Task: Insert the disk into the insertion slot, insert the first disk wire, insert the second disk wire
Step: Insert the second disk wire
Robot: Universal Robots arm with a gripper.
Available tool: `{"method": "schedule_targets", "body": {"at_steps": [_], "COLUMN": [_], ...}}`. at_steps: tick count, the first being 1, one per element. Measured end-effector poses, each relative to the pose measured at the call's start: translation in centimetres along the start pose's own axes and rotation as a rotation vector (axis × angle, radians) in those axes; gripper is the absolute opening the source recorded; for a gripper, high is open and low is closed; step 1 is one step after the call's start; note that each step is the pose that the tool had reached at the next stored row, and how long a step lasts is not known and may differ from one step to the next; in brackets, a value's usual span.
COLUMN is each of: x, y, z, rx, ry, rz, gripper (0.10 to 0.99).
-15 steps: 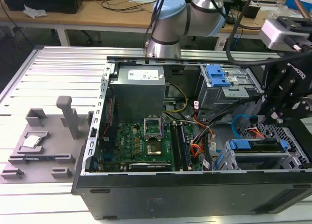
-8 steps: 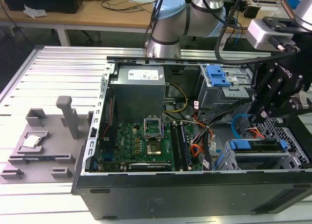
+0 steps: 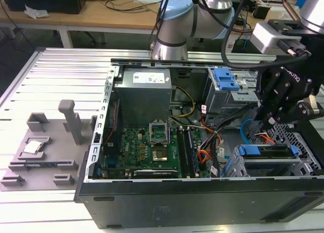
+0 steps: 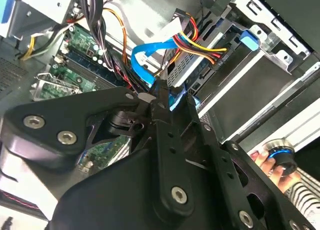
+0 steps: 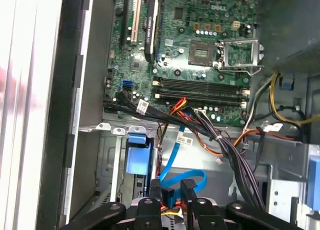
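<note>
Since the disk [image 3: 270, 151] is seen lying flat inside the insertion slot [image 3: 297, 142], at the corner of the opened computer case [image 3: 202, 205] toward the exterior view's right, the seating step can be judged done. The case is laid on its side on the ribbed counter [image 3: 61, 71], so that the bays and the motherboard [image 3: 142, 147] are exposed from above to the arm.

The claw [image 3: 272, 122] is hung just above the disk's inner end, near the side from which the cabling runs. In the first wrist view the claw [image 5: 171, 191] is drawn narrow, and the end of the blue disk wire [image 5: 192, 177] appears to be lying, not yet pinched, between its fingers. The same is suggested in the second wrist view, where a blue patch is glimpsed at the claw's [image 4: 172, 97] tips. A grip so close to the wire's end would, once taken, keep the plug stiff and aimed, while the slack loop [image 4: 145, 52] is left free to follow.

The coloured power wires [image 4: 200, 42] are run beside the disk; whether they are plugged in cannot be told.
</note>
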State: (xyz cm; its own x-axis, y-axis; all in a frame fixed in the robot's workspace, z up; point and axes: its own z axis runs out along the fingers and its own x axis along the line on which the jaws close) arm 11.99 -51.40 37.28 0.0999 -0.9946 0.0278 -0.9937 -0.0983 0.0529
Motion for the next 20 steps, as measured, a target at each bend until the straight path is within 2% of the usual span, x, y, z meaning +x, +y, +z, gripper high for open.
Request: {"method": "schedule_targets", "body": {"at_steps": [2, 6, 7, 8, 9, 16, 17, 19, 20], "x": [-0.02, -0.02, -0.02, -0.02, -0.02, 0.03, 0.26, 1.39, 1.69], "y": [0.2, 0.2, 0.2, 0.2, 0.2, 0.21, 0.23, 0.34, 0.37], "z": [0.02, 0.01, 0.01, 0.01, 0.01, 0.02, 0.02, 0.06, 0.09], "rx": [0.0, 0.0, 0.0, 0.0, 0.0, 0.0, 0.0, 0.0, 0.0], "ry": [0.0054, 0.0055, 0.0056, 0.0056, 0.0055, 0.0055, 0.0056, 0.0055, 0.0055], "rz": [-0.017, -0.017, -0.017, -0.017, -0.017, -0.017, -0.017, -0.017, -0.017], "gripper": [0.302, 0.286, 0.22, 0.22, 0.161, 0.161, 0.161, 0.161, 0.161]}}
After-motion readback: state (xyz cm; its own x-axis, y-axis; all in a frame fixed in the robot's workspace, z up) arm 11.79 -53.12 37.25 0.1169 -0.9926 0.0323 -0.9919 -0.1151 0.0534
